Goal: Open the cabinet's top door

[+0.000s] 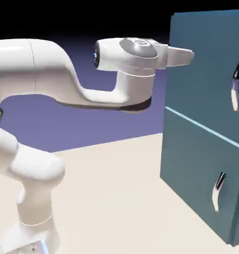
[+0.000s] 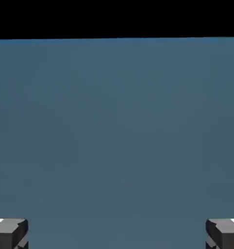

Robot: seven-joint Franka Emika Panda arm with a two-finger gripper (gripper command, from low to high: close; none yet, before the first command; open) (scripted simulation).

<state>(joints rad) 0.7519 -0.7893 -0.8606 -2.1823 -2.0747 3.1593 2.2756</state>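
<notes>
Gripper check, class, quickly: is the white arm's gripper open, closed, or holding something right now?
Gripper: open and holding nothing; only the flat teal-blue top door shows between its grey fingertips.

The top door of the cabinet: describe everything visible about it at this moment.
The top door is a flat, matte teal-blue panel, the upper and larger of two on the cabinet. It looks shut, flush above the pale seam. Its curved silver-and-black handle sits near the exterior view's right edge. Nothing touches it; the open claw faces bare panel.

The desk [image 1: 116,188] is a plain cream surface; on it stand the blue cabinet [image 1: 201,163] at right and the robot's white base [image 1: 34,218] at left
</notes>
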